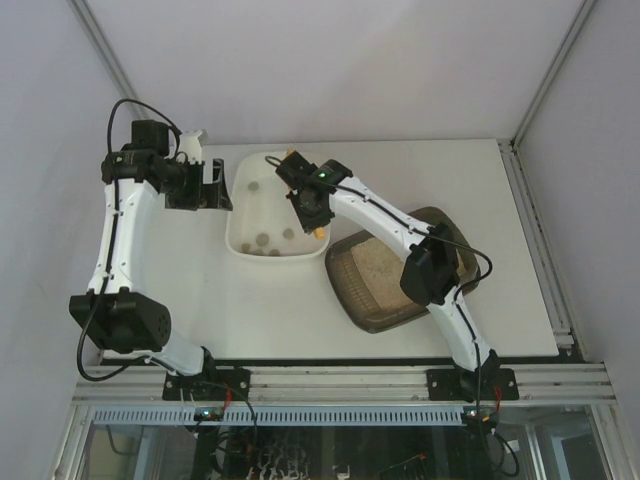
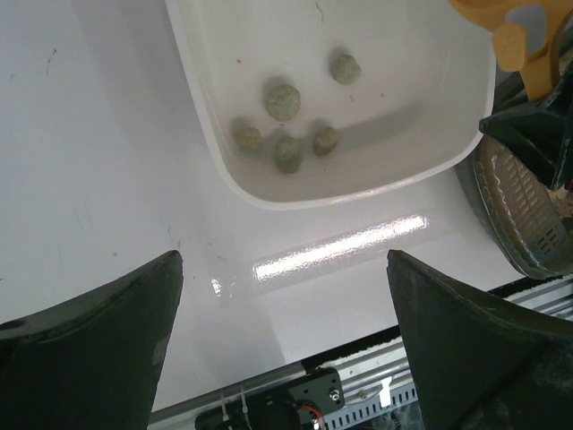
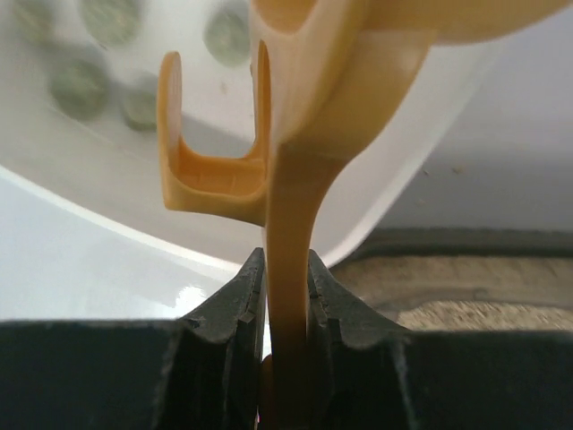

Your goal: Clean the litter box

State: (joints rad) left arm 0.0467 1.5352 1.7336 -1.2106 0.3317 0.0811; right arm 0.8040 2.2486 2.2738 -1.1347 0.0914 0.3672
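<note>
The litter box (image 1: 385,285), a dark brown tray with beige litter, sits right of centre, and its edge shows in the left wrist view (image 2: 519,202) and the right wrist view (image 3: 466,291). A white tub (image 1: 243,205) to its left holds several grey-green clumps (image 1: 266,241), which also show in the left wrist view (image 2: 283,101). My right gripper (image 1: 305,195) is shut on the yellow scoop (image 1: 319,232) and holds it over the tub; its jaws clamp the handle (image 3: 291,206). My left gripper (image 1: 205,187) is open and empty, left of the tub.
The tub's rim (image 2: 295,193) lies just ahead of my left fingers (image 2: 134,305). The scoop's end (image 2: 519,40) shows at the top right of the left wrist view. The table's near edge and the metal rail (image 1: 340,385) run along the front.
</note>
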